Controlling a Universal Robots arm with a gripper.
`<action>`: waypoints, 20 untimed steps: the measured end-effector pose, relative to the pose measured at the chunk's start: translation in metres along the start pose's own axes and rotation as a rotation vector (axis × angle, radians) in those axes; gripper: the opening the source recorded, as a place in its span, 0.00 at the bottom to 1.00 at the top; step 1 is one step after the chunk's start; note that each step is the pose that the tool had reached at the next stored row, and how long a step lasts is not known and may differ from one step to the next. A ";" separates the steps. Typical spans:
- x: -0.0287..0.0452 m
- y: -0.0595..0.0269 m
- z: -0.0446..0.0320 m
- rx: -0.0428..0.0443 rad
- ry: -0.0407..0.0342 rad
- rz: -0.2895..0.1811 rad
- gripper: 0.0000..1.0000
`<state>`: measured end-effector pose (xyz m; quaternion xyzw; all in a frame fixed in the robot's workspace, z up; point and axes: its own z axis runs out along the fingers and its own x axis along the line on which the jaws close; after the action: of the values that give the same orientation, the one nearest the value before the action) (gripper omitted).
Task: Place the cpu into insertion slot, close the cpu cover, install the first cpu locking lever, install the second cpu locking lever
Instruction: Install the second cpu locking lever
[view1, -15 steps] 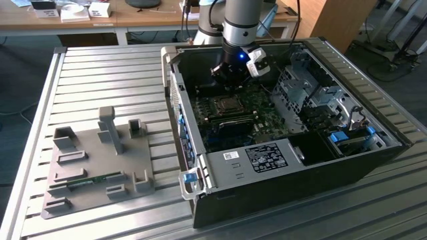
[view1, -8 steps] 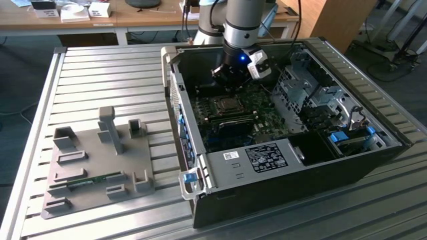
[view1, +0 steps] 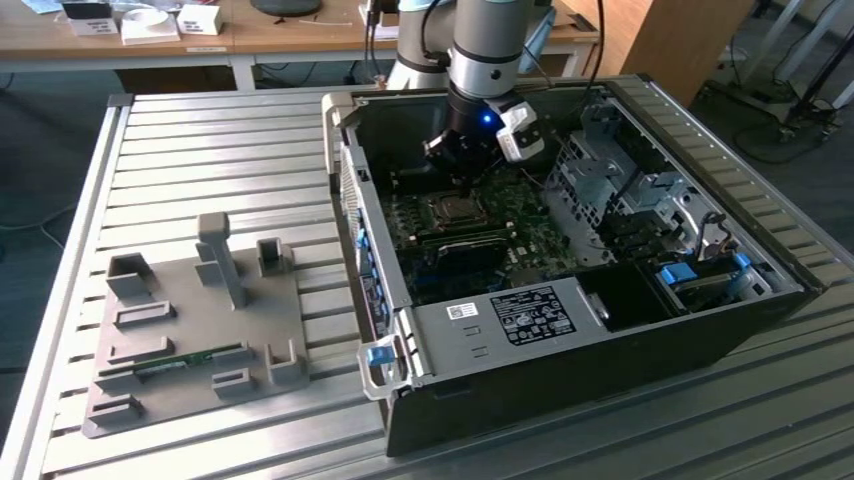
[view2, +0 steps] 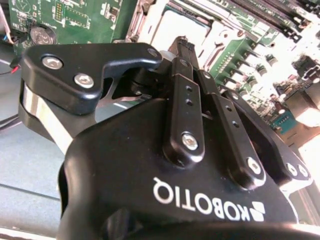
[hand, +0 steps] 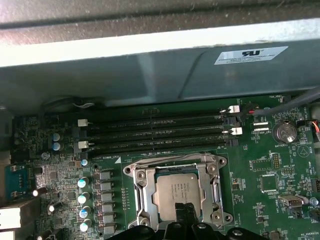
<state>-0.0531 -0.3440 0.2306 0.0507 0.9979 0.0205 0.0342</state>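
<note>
Even daylight over the slatted table (view1: 200, 140); case interior (view1: 400, 130) shadowed; motherboard (view2: 280, 45) washed out by glare.

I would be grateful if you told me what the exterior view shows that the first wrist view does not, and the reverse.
Exterior view: the whole computer case lying open on the slatted table, and a grey holder tray on the exterior view's left. First wrist view: the memory slots and a round coin battery up close. Both: the chip sitting in its socket with the cover down around it, and the pincer just above it.
</note>
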 end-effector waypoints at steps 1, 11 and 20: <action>0.0000 -0.0001 0.0000 0.0000 0.0000 0.000 0.11; -0.0001 -0.0007 -0.0007 0.0003 0.0002 0.000 0.11; -0.0003 -0.0014 -0.0022 0.0001 0.0001 0.000 0.11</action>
<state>-0.0531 -0.3455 0.2327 0.0506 0.9979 0.0205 0.0341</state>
